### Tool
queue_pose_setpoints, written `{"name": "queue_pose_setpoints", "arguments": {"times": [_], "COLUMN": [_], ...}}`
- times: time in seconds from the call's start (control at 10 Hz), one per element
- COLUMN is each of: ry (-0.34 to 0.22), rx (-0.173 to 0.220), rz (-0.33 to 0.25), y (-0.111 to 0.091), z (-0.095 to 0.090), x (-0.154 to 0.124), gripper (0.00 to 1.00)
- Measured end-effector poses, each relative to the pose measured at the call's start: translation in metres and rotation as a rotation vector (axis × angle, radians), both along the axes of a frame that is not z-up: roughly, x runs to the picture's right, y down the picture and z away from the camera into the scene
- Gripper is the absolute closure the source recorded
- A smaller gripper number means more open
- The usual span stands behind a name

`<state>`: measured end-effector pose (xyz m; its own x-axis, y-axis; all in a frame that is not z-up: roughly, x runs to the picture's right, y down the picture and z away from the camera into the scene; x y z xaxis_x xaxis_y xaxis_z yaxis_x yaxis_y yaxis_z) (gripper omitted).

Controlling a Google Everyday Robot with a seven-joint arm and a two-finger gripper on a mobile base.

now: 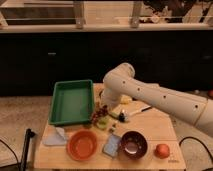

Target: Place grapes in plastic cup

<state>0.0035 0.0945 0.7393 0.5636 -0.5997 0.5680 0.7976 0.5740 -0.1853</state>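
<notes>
Hovering gripper mid-worktop, grapes over plastic cup.
Clamp state: cannot tell. Grapes look soft, lumpy; take near stem.

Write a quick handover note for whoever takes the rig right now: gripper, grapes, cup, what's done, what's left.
Gripper: low over the table just right of the green tray, hidden behind the arm's wrist, so grip unconfirmed.
Grapes: dark bunch right at the gripper, directly above the plastic cup.
Plastic cup: on the table between the tray and the dark bowl.
Done: grapes brought to the cup.
Left: confirm the grapes drop inside, then withdraw the arm.
</notes>
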Motion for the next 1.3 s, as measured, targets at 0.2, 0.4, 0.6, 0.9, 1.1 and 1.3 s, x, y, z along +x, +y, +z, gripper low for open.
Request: {"name": "queue_pose_setpoints", "arguments": {"times": [0.2, 0.4, 0.6, 0.9, 1.1, 1.3], "ry": [-0.026, -0.049, -0.071, -0.096, -0.117, -0.138], "rx": [-0.009, -0.018, -0.025, -0.037, -0.046, -0.051], "rz": [-0.042, -0.087, -0.129, -0.173, -0.206, -0.23], "y": [0.0, 0.0, 0.001, 0.003, 0.003, 0.004], "z": [0.001, 0.003, 0.005, 0.006, 0.008, 0.009], "x": [-0.002, -0.004, -0.005, 0.001, 0.006, 0.007], "gripper": [1.0, 1.0, 1.0, 1.0, 1.0, 1.0]}}
